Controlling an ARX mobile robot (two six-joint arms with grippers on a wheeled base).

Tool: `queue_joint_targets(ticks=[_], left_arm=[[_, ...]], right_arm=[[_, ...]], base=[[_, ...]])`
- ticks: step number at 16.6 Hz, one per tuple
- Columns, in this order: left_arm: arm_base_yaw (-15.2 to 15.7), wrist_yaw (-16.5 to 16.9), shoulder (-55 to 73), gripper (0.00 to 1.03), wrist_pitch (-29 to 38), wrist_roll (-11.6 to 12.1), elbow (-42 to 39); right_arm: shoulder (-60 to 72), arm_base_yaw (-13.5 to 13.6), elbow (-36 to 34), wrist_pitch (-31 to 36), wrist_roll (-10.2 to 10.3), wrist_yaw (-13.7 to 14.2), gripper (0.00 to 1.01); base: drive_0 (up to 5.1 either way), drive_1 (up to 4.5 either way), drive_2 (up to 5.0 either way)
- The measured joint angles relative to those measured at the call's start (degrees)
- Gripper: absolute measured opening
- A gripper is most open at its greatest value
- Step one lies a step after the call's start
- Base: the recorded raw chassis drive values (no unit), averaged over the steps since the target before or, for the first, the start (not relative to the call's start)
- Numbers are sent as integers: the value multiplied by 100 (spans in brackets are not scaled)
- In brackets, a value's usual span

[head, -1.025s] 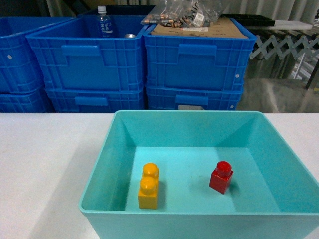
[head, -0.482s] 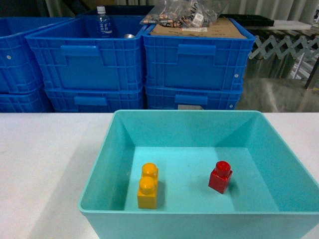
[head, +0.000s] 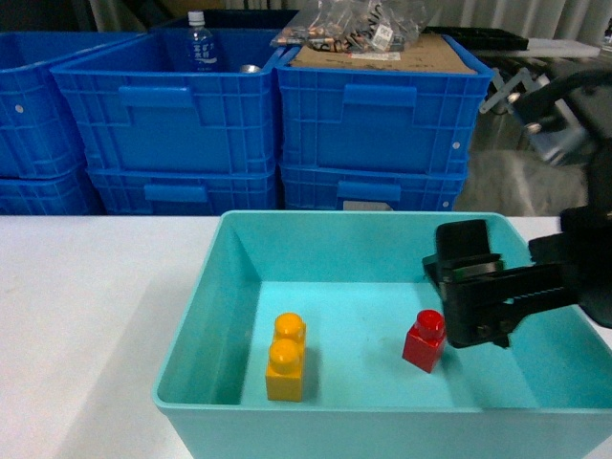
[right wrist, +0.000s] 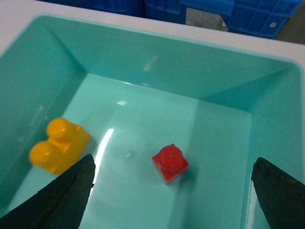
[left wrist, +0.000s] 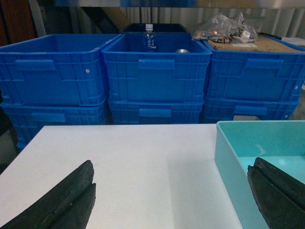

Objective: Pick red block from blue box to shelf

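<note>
White surface (head: 86, 316) up front, carrying a blue box (head: 206, 316) with sloped walls. Behind it, stacked dark blue crates (head: 172, 124); one holding a water bottle (head: 198, 43), another topped with cardboard and a plastic bag of bits (head: 359, 24). Inside the box: red block (head: 425, 340) right of center, stud up, well apart from a yellow brick (head: 285, 357) on the left. Right tool (right wrist: 174, 195) reaching in from the right, hovering over the red block, fingers spread wide, nothing gripped. Left tool (left wrist: 171, 200) held back out of the head camera's view, pointing level toward the crates, also spread wide, gripping nothing.
</note>
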Motion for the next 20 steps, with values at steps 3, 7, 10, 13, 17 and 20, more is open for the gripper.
queue_joint_targets(ticks=[3,7,10,13,17,20], left_arm=[[0,0,0,98,0,0,0],[0,0,0,98,0,0,0],[0,0,0,98,0,0,0],[0,0,0,98,2,0,0],[0,0,0,98,0,-2,0],[0,0,0,98,0,0,0]], right_arm=[[1309,-188,793,-107,129,-109,98],[2262,-221,1700,-315,144,-133,98],[2684,-120,1961,-490,162,-48,98],[3042,-28,2218,-662,317,33,98],[3342,55,2385,-977,439,382,66],[3331,92,2385,-992,490,448,40]], base=[[0,0,0],[0,0,0],[0,0,0],[0,0,0],[0,0,0],[0,0,0]])
